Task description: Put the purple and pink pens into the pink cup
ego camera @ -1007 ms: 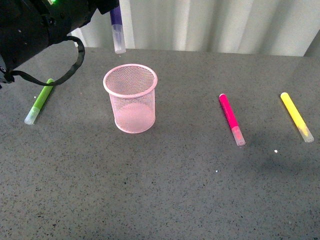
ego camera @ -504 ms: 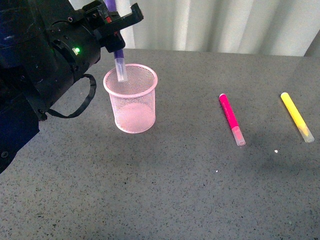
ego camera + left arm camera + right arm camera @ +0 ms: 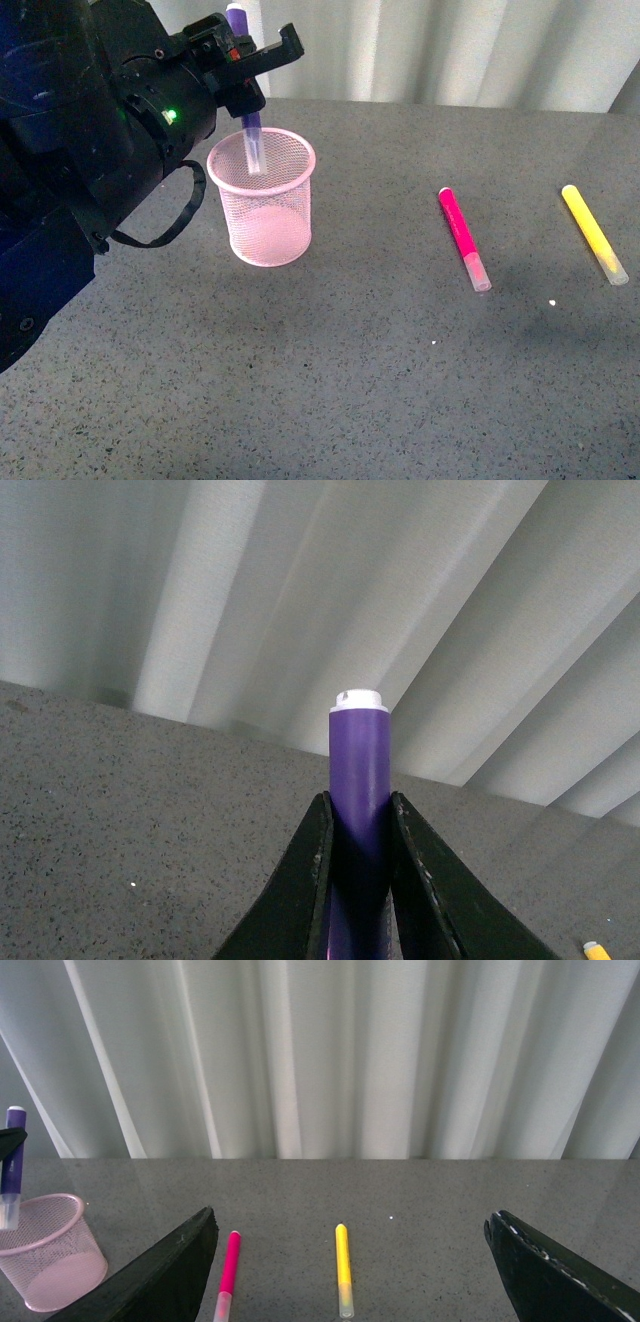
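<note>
Lower than half a second ago, the dark purple marker pen (image 3: 253,140) now has its clear cap end dipped past the rim of the pale pink wire-mesh cup (image 3: 270,235), well above the cup's floor. The left gripper (image 3: 360,810) holds this pen nearly upright, its black fingers (image 3: 312,870) closed tight against the barrel. They hide the pen's middle, and its purple upper barrel and white top end show above them. The bulky left arm covers the desk (image 3: 350,380) left of the cup and overlaps the cup's left rim.

Right of the cup is open grey desk. The magenta-pink pen with a clear cap (image 3: 458,228) lies flat there, well apart from the cup. Further right lies a yellow marker (image 3: 588,228), near the desk's right edge.

The right gripper (image 3: 351,1216) is spread wide and holds nothing; its fingers are cut off by the right wrist view's frame.
</note>
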Motion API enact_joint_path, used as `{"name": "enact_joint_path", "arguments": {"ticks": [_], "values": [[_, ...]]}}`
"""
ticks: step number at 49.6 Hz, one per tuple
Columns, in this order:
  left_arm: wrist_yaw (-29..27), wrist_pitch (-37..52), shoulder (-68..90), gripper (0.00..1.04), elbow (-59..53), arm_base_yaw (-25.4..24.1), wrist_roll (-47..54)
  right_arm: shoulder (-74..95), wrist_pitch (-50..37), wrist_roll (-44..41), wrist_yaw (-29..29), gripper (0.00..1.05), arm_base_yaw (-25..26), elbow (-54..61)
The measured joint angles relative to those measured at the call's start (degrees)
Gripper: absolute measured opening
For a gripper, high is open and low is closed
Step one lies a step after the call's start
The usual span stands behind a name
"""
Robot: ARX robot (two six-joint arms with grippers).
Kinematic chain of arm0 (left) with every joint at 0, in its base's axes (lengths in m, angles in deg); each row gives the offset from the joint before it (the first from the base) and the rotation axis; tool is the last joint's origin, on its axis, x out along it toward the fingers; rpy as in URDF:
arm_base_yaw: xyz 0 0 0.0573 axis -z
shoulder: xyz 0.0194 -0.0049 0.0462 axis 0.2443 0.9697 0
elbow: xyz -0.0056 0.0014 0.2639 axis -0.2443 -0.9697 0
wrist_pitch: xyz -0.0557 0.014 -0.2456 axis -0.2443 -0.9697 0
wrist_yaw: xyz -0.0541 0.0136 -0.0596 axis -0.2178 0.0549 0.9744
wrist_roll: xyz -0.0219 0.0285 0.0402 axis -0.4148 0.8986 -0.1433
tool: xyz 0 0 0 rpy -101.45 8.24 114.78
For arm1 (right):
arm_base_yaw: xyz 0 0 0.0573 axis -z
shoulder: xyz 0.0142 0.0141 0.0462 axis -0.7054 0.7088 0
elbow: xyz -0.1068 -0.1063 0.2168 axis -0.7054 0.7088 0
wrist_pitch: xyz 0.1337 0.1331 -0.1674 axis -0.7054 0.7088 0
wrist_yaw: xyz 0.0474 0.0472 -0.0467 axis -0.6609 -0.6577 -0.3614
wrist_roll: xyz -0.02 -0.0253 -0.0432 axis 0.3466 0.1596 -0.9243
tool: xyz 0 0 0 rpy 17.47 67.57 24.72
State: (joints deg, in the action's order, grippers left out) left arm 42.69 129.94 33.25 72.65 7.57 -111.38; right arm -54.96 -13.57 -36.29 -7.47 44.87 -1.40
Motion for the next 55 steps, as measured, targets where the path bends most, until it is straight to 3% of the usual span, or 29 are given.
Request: {"name": "enact_joint_path", "arguments": {"ticks": [3,7,19,29,38,42,50,55], "values": [[-0.2,0.0,0.8,0.13,0.3,0.3,0.0,0.0,0.0,0.0,0.0,0.98,0.0,0.0],[0.1,-0.6,1.1,0.32,0.8,0.7,-0.3,0.0,0.0,0.0,0.0,0.98,0.0,0.0],[1.4,-3.7,-2.2,0.7,0.3,0.3,-0.9,0.0,0.0,0.0,0.0,0.98,0.0,0.0],[6.3,-16.6,-14.3,1.0,-3.7,-1.7,4.3,0.0,0.0,0.0,0.0,0.98,0.0,0.0],[8.1,-46.6,-36.0,0.98,-10.5,-7.3,11.7,0.0,0.0,0.0,0.0,0.98,0.0,0.0],[7.7,-54.3,-43.7,0.98,-13.0,-8.7,12.6,0.0,0.0,0.0,0.0,0.98,0.0,0.0],[7.5,-55.3,-47.2,0.98,-13.4,-9.3,13.6,0.0,0.0,0.0,-0.2,0.98,0.0,0.0],[-1.8,-38.2,-44.9,0.83,-19.2,-8.7,18.2,0.0,0.0,0.0,0.0,0.98,0.0,0.0]]}}
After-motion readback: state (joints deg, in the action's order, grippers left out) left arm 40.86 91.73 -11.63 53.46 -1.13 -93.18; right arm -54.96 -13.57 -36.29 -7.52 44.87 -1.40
